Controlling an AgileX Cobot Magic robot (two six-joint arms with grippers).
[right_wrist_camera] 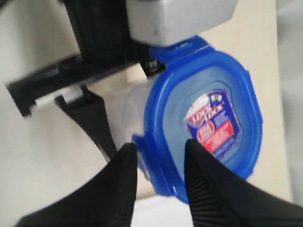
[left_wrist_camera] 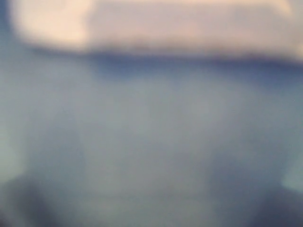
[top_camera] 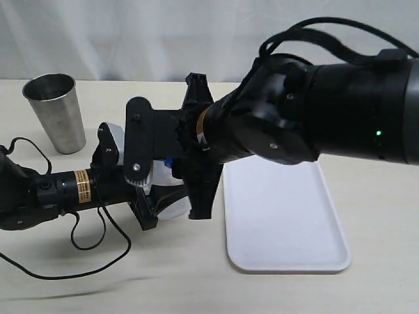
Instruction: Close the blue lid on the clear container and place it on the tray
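Note:
The blue lid [right_wrist_camera: 189, 85], with its red-white-blue sticker, sits on the mouth of the clear container [right_wrist_camera: 134, 109]. In the exterior view only a sliver of the lid [top_camera: 169, 161] shows above the container [top_camera: 171, 204], left of the tray [top_camera: 281, 222]. My left gripper [top_camera: 160, 193] is shut on the container's body; its own wrist view is a grey-blue blur. My right gripper [right_wrist_camera: 161, 149] reaches across from the right. Its black fingertips [right_wrist_camera: 196, 156] straddle one edge flap of the lid and are closed on it.
A grey metal cup [top_camera: 55, 111] stands at the back left of the table. The left arm's black cable [top_camera: 98, 248] loops over the table near the front left. The bulky right arm [top_camera: 327, 104] hangs over the tray's far end.

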